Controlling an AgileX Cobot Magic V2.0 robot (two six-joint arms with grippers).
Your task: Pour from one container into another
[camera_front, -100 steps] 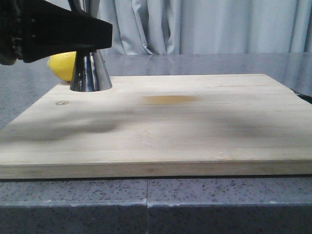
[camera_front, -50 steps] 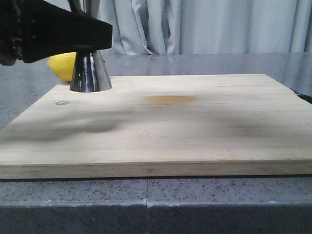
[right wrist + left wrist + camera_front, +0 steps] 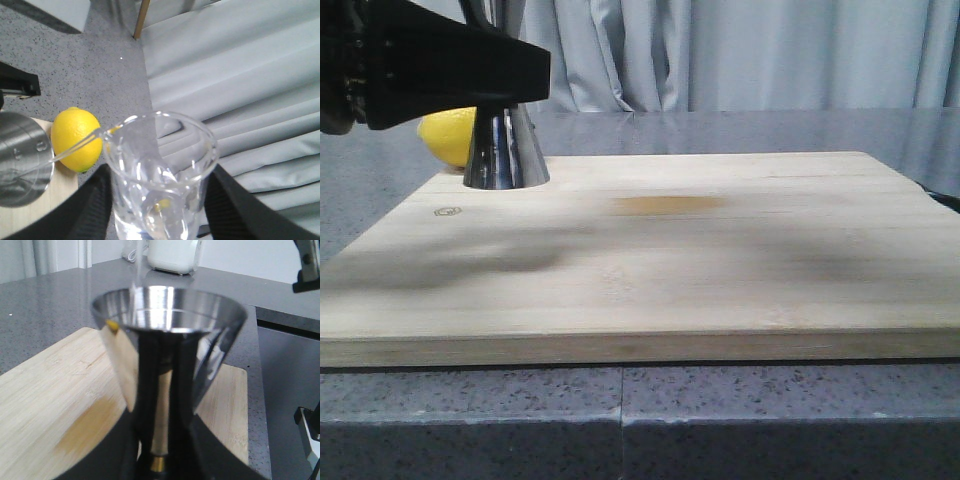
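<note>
The beaker is clamped between the dark fingers of the right gripper, one on each side of the glass. It is tilted, lip toward the jigger, and a thin clear stream is seen running from the lip down into the steel cup. In the left wrist view the same stream appears as a faint streak entering the jigger's mouth.

The jigger's narrow waist, with its gold band, is flanked by the dark fingers of the left gripper; the grip looks closed on the waist, though the contact itself is blurred. The jigger is held upright, its base clear of the board, with the left arm across its upper half in the front view.

The pouring step is judged to be under way. Little liquid seems left in the beaker, so the next move would call for a steady tilt held over the jigger until the stream ends, then the beaker being righted without the lip knocking the steel rim.

A lemon lies just behind the jigger, on the board's far left corner. A yellowish stain marks the board near the jigger. The board rests on a grey speckled counter, with pale curtains hung behind. A white appliance stands beyond the jigger.
</note>
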